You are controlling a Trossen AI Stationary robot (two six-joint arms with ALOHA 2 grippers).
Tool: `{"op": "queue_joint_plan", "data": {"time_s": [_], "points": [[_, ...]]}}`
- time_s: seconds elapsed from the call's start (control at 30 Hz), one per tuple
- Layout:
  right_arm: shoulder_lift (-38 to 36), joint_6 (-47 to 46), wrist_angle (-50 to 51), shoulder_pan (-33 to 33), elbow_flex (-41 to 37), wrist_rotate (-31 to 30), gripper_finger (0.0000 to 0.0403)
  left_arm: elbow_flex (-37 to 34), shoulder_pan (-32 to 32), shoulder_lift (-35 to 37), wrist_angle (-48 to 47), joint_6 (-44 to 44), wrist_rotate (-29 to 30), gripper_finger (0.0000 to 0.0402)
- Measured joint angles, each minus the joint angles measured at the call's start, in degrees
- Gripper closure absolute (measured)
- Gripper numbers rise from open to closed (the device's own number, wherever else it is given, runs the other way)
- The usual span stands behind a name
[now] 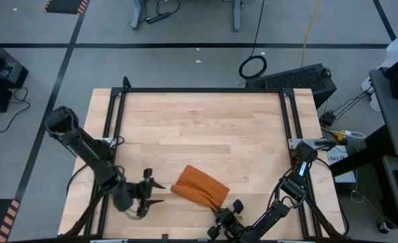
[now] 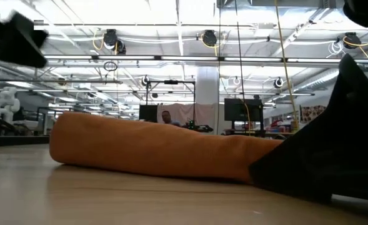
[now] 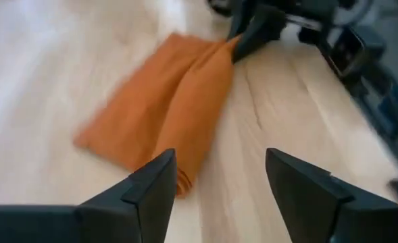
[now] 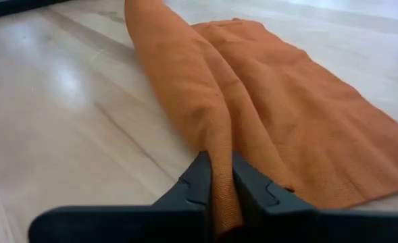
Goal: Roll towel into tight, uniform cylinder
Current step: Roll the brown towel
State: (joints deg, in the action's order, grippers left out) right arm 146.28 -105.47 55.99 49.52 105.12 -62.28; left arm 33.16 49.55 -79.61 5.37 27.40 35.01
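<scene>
My right claw [image 4: 221, 177] pinches the towel [image 1: 200, 187] at its rolled end to anchor it, while my left claw [image 3: 215, 189] moves spread beside the other end.

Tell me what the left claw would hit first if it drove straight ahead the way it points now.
Most likely the towel. The left claw is open and aimed at the towel's near end, with bare table between; the right claw pinches the far end. Depth is uncertain.

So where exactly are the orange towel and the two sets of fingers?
towel [image 1: 199, 186]: high view, middle of the cloth.
left gripper [image 3: 219, 182]: left wrist view, gap between its open fingers.
right gripper [image 4: 222, 182]: right wrist view, where its fingers pinch the towel's rolled edge.
</scene>
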Motion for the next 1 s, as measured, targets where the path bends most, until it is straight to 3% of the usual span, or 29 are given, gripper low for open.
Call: {"op": "queue_joint_plan", "data": {"time_s": [0.07,0.4,0.6,0.73,1.0], "points": [[0.0,-0.6,0.08,0.0,0.0,0.02,0.0378,0.01,2.53,-2.01,2.35,-7.31,3.97,0.0169],[0.04,-4.55,0.24,0.17,0.0,0.09,0.0381,-0.03,0.66,-16.66,16.4,-31.14,6.25,0.0168],[-0.58,-5.0,-0.01,0.15,-0.06,1.06,0.0381,-0.01,-3.32,-17.51,17.65,-35.06,7.05,0.0168],[-0.87,-5.27,-0.15,0.15,-0.04,1.44,0.0381,-0.01,-6.96,-17.51,15.08,-35.7,1.76,0.0168],[-0.9,-5.62,-0.02,0.33,-0.04,1.44,0.0381,-0.01,-11.81,-17.51,13.04,-41.04,-3.39,0.0168]]}}
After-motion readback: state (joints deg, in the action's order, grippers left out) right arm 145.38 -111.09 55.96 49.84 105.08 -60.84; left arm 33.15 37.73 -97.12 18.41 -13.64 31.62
